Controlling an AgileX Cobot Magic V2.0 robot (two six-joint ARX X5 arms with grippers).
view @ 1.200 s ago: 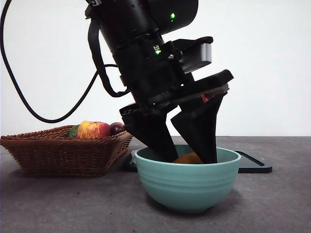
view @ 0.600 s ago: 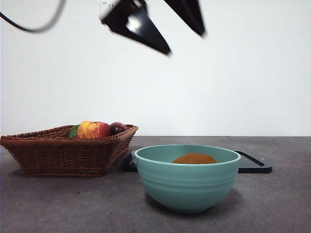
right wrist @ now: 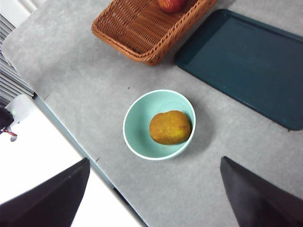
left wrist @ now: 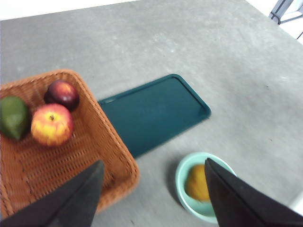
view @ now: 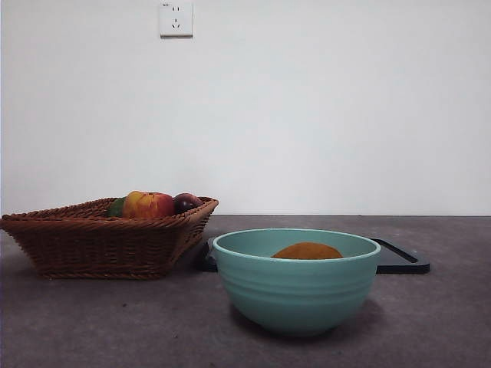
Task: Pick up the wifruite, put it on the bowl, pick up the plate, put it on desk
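The wifruite (view: 307, 251) is a brownish-orange oval fruit lying inside the pale teal bowl (view: 295, 295), which stands on the dark grey desk (view: 115, 322). The right wrist view looks down on the bowl (right wrist: 142, 127) with the wifruite (right wrist: 170, 126) in it. My right gripper (right wrist: 155, 160) hangs high above it, open and holding nothing. My left gripper (left wrist: 154, 163) is also high and open, over the gap between the basket and the bowl (left wrist: 180, 175), where the wifruite (left wrist: 198, 182) shows. The plate is the flat dark tray behind the bowl. Neither arm shows in the front view.
A brown wicker basket (view: 100, 241) with an apple, a dark plum and a green fruit stands left of the bowl. A flat dark tray (view: 399, 261) lies behind the bowl, beside the basket (left wrist: 57, 165). The table's edge runs close to the bowl in the right wrist view.
The gripper that stood in the bowl around the wifruite has risen and left the front view. The wifruite stays in the bowl.
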